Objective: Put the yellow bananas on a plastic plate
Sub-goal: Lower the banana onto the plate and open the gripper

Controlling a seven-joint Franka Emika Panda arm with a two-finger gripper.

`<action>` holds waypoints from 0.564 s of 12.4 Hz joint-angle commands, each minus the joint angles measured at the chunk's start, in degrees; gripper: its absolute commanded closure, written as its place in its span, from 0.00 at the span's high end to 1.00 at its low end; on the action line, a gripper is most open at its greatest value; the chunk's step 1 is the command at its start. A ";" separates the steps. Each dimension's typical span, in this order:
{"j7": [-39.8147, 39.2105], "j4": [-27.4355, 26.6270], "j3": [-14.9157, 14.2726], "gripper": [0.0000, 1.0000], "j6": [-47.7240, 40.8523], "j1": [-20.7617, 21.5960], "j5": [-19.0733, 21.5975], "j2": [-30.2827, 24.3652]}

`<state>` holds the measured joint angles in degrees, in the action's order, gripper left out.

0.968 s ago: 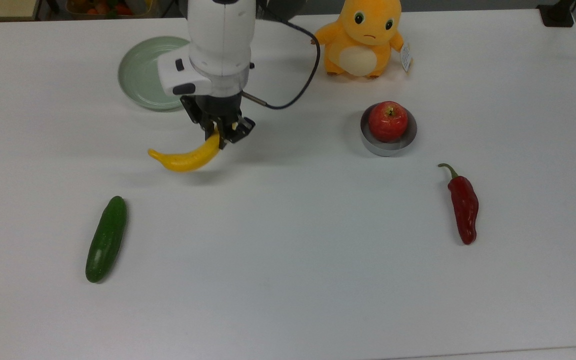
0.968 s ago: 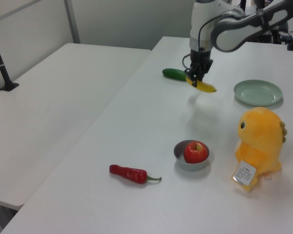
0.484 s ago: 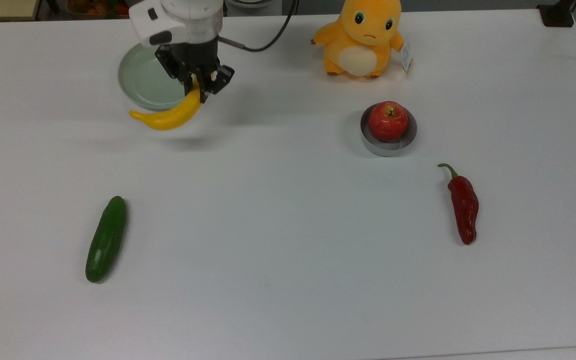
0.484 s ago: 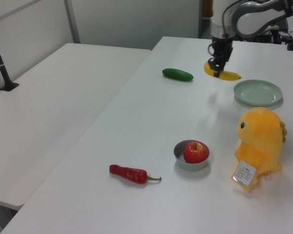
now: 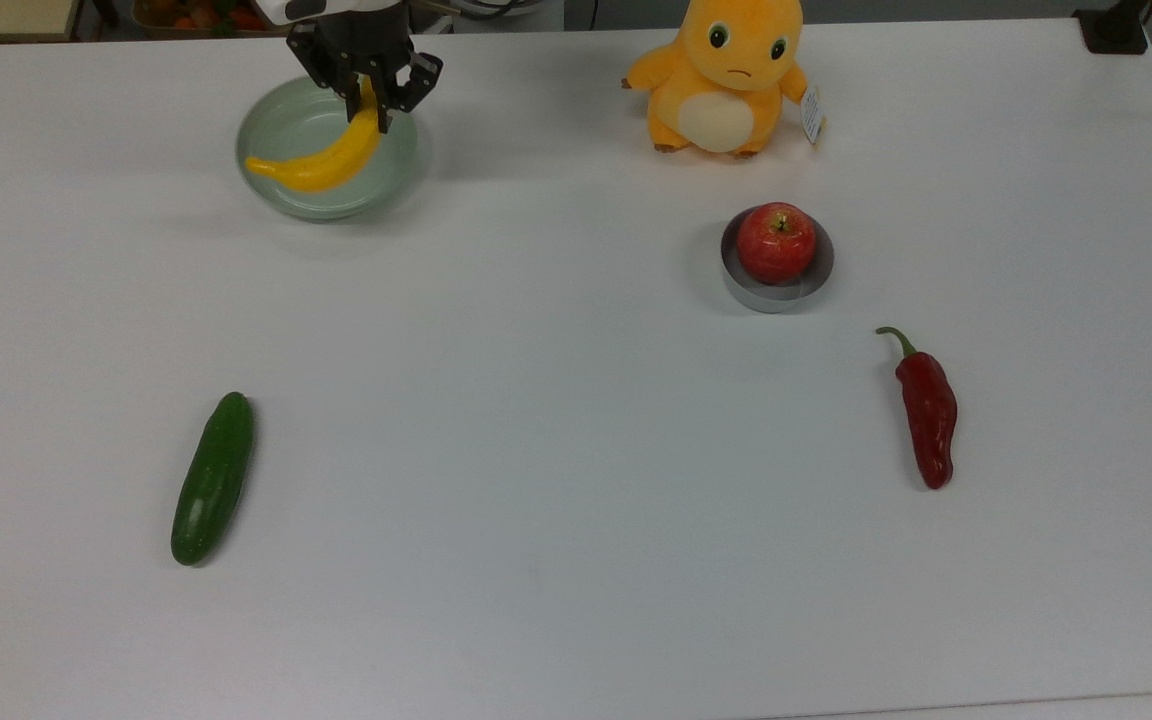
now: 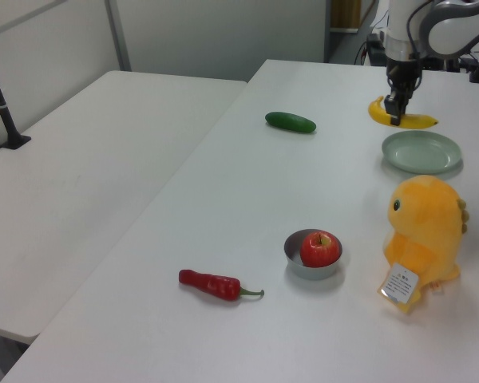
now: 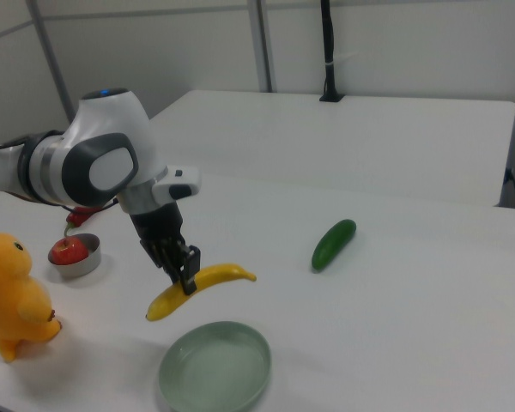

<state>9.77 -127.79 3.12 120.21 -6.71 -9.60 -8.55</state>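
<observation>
My gripper [image 5: 369, 92] [image 6: 395, 115] [image 7: 187, 279] is shut on the yellow banana [image 5: 321, 162] [image 6: 409, 120] [image 7: 208, 281], gripping it near the middle. The banana hangs in the air above the pale green plastic plate [image 5: 288, 125] [image 6: 422, 152] [image 7: 216, 368]; the right view shows a clear gap between fruit and plate. In the top view the banana lies across the plate's middle, one end pointing to the top view's left.
An orange plush toy [image 5: 726, 75] stands to the top view's right of the plate. A red apple [image 5: 775, 243] sits in a small grey metal dish [image 5: 802, 284]. A red chili pepper [image 5: 927, 412] and a green cucumber [image 5: 213, 478] lie nearer the front edge.
The gripper has carried the banana from the open table toward the top view's upper left, until it hangs over the plate. Nothing else moved.
</observation>
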 commanded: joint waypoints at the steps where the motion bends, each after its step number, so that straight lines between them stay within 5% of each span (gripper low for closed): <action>1: -3.96 -3.08 -0.30 0.19 -0.94 -2.16 1.16 -1.12; 4: -5.98 -3.08 -0.39 0.22 -1.64 -3.57 1.08 -0.41; 7: -7.49 -2.91 -0.48 0.57 -4.80 -4.19 0.81 0.46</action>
<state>4.57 -130.72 2.81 118.46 -10.55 -9.60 -8.45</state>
